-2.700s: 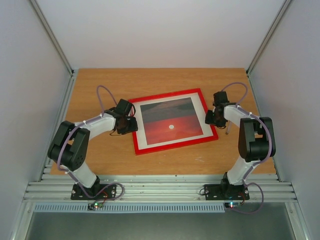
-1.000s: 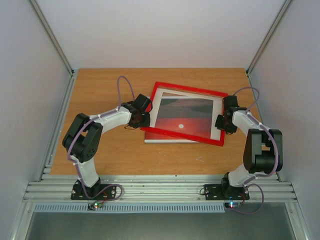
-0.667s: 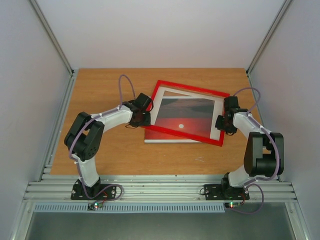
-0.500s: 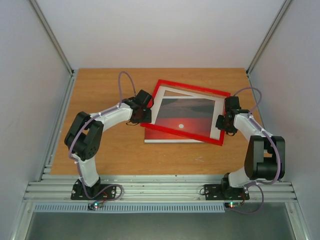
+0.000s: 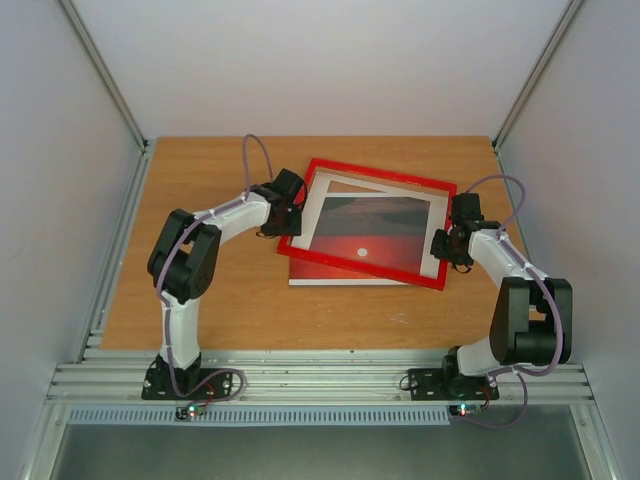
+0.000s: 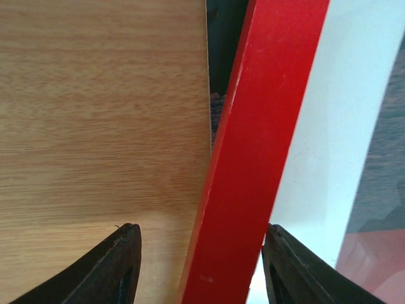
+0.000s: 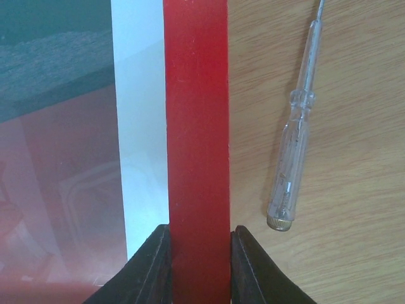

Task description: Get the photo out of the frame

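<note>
Frame (image 7: 196, 114) apparently within right gripper (image 7: 198, 235)

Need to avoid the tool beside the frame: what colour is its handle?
Clear plastic on the screwdriver, with a brass-coloured end cap; it shows best in the right wrist view.

Cropped: frame (image 7: 196, 126) ends, screwdriver (image 7: 292, 152) tip (right wrist).

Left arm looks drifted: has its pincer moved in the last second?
Yes: left pincer slid along the left side of the thin red picture frame, towards the far edge of the wooden table.
</note>
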Robot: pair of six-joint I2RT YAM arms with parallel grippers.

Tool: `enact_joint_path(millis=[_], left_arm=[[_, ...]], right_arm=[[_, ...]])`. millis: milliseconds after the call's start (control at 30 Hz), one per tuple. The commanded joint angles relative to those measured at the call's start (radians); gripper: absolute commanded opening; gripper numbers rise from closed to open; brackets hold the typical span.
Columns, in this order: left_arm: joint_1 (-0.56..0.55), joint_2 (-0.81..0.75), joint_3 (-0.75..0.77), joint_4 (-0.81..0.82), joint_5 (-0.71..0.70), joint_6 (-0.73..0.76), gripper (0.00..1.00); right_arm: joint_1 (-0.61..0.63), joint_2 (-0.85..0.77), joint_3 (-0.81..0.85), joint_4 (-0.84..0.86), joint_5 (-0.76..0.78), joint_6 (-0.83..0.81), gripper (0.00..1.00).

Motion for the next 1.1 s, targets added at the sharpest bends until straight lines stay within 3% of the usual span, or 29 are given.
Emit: enact_joint_path(millis=[0,233,533,800,1067], left_arm=[[-0.003,0.035,0.043,-0.025,-0.003,0.03,0.51],[-0.003,0.028,0.031,-0.024,-0.006,0.035,0.33],[0.004,-0.114,-0.081,-0.005,-0.036,0.018,0.1],[0.041,-0.278,-0.253,0.013,-0.032,-0.034,0.01],[0.122,-0.513,-0.468,0.018,-0.066,-0.123,0.0]], right_arm=[[-0.007,-0.05,0.005,0.065,-0.072,0.003,0.01],[-0.004,-0.06,0.003,0.068,-0.098,0.002,0.01],[0.048,-0.075,0.019,0.058,-0.112,-0.003,0.01],[0.165,-0.05,0.057,0.068,-0.099,-0.002,0.01],[0.326,0.091,0.157,0.141,-0.054,-0.022,0.01]])
